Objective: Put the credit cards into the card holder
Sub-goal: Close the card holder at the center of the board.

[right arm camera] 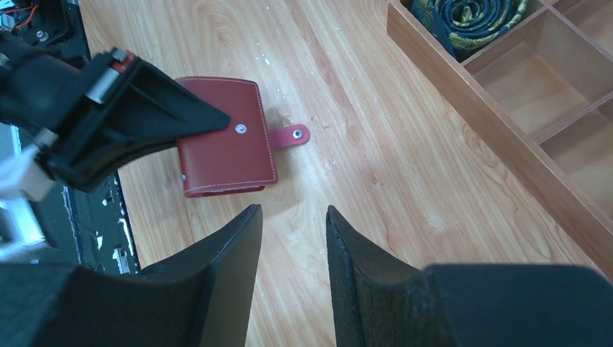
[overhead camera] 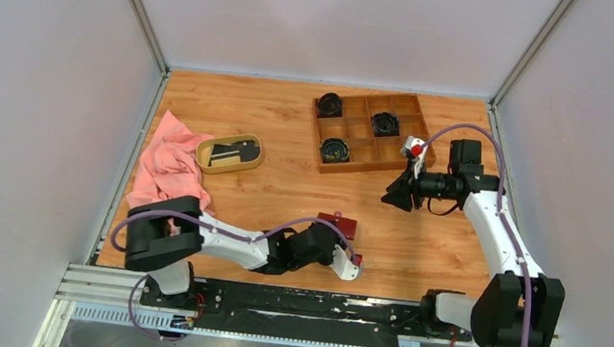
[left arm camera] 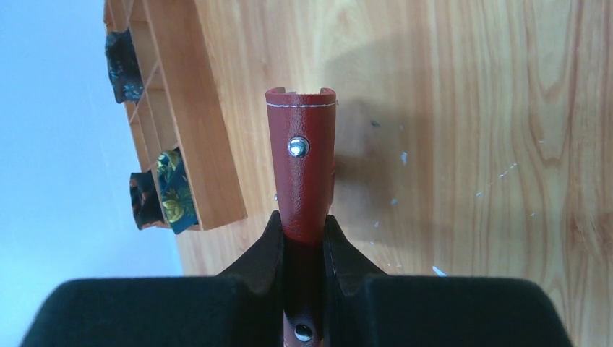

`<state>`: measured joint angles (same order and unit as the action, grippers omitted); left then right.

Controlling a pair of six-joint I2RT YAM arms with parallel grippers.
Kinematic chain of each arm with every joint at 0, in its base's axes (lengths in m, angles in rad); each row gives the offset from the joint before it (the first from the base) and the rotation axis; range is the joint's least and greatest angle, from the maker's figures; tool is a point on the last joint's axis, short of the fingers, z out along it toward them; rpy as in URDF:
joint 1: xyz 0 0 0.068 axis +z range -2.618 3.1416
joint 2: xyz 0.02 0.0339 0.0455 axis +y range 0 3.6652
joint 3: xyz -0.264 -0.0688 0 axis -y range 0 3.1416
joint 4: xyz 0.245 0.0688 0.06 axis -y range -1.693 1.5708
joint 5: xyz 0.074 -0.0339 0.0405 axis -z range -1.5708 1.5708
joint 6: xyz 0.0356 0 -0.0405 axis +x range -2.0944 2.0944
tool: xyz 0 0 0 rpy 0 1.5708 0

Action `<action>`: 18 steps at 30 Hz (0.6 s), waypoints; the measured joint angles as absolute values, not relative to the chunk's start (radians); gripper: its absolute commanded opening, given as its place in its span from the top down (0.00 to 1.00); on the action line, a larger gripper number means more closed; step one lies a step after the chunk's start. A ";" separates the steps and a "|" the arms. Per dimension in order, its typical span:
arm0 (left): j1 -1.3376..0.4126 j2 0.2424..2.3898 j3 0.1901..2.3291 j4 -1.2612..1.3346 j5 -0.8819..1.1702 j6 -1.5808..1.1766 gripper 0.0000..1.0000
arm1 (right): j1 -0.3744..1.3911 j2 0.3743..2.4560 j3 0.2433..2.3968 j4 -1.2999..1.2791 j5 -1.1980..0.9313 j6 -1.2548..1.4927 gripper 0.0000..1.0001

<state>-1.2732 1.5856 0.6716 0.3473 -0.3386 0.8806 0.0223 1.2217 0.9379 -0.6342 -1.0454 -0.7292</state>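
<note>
The card holder [right arm camera: 225,141], a dark red leather wallet, is held folded just above the table with its snap tab [right arm camera: 289,135] sticking out. My left gripper [left arm camera: 302,225] is shut on the card holder [left arm camera: 302,163], gripping its leather edge near the front of the table [overhead camera: 330,234]. Dark credit cards [overhead camera: 233,151] lie in an oval tan dish [overhead camera: 205,162] at the left. My right gripper [right arm camera: 293,213] hangs open and empty above bare wood, a short way right of the card holder [overhead camera: 339,223], at centre right in the top view [overhead camera: 393,195].
A wooden compartment box [overhead camera: 357,127] holding rolled dark ties stands at the back right, close to the right arm. A pink cloth [overhead camera: 167,164] lies by the left wall beside the dish. White walls close in three sides.
</note>
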 measured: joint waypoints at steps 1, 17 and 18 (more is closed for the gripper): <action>-1.283 1.621 0.672 0.369 -0.370 0.907 1.00 | 0.022 1.223 0.938 -0.632 -1.045 -0.727 0.58; -1.460 1.902 0.561 0.801 -0.725 1.024 0.89 | 0.022 1.256 0.938 -0.620 -1.044 -0.714 0.58; -1.468 1.912 0.558 0.818 -0.740 1.023 0.86 | 0.021 1.258 0.938 -0.620 -1.044 -0.713 0.58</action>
